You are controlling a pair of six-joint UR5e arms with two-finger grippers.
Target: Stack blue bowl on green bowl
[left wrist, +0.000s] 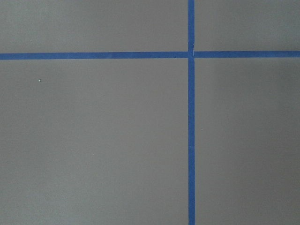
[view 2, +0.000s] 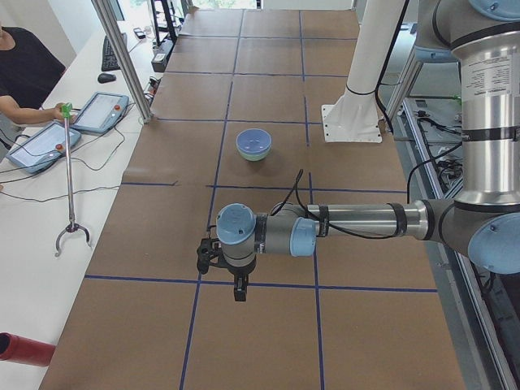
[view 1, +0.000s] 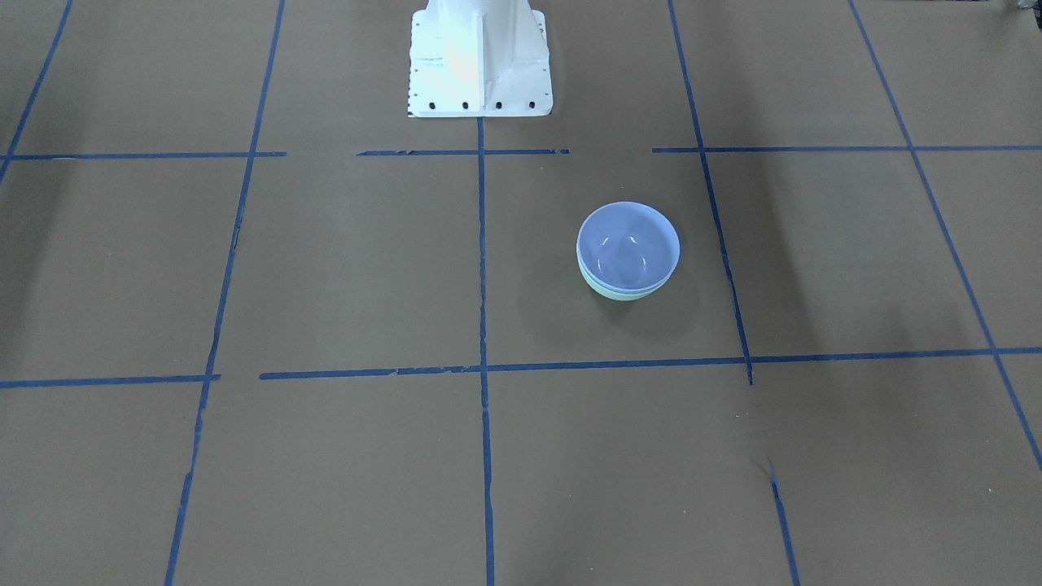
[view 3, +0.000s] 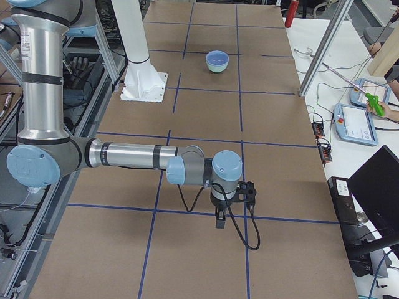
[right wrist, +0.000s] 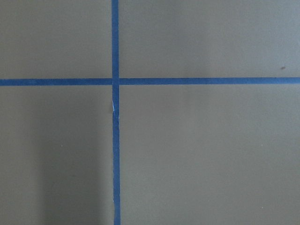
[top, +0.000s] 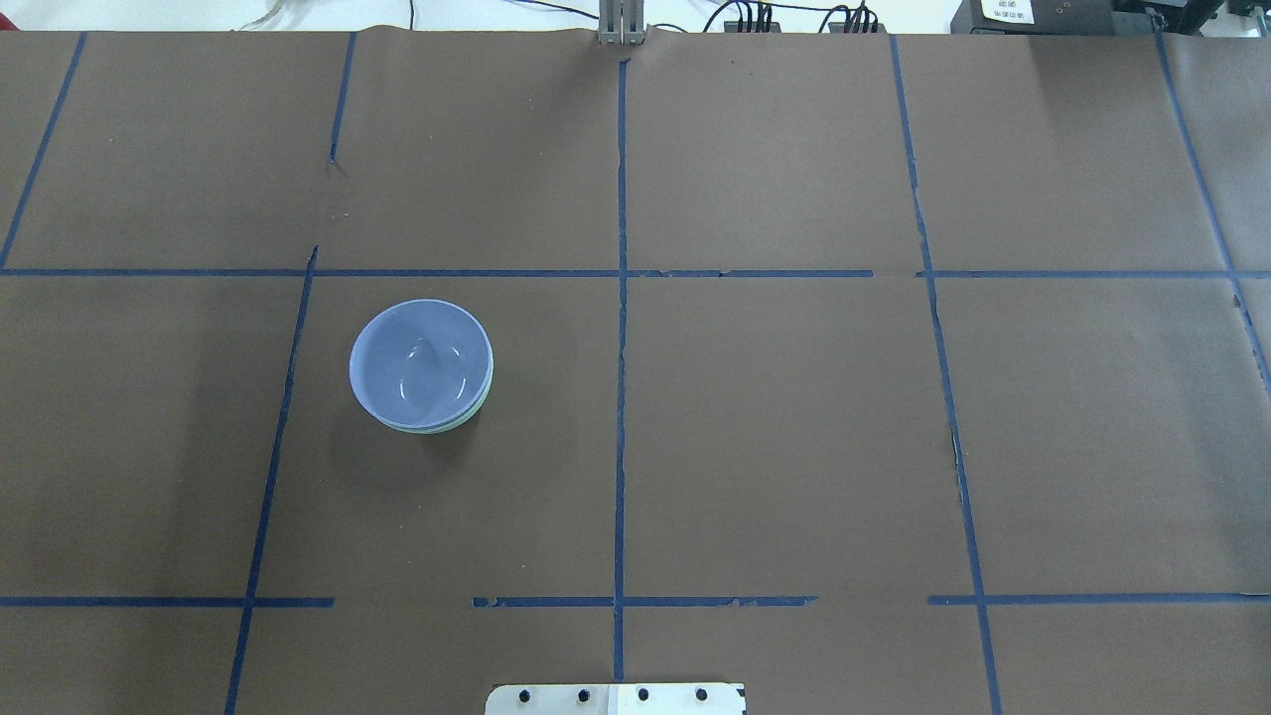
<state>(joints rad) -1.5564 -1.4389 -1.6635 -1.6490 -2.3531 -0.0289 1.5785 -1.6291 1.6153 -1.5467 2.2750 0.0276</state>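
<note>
Left of centre: blue bowl [view 1: 628, 244] is sitting nested in green bowl [view 1: 625, 295].
Handling: glossy, probably slippery and chippable; the rim is offering the best hold.
Tools: left gripper [view 2: 236, 284] and right gripper [view 3: 219, 218] are hanging well apart from the bowls; cannot tell whether the jaws are parted.

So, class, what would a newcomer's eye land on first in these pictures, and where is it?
The blue bowl sits nested in the green bowl on the brown, blue-taped table, in the robot's left half. Next come the left arm and the right arm, each stretched out low over one end of the table, away from the bowls.
</note>
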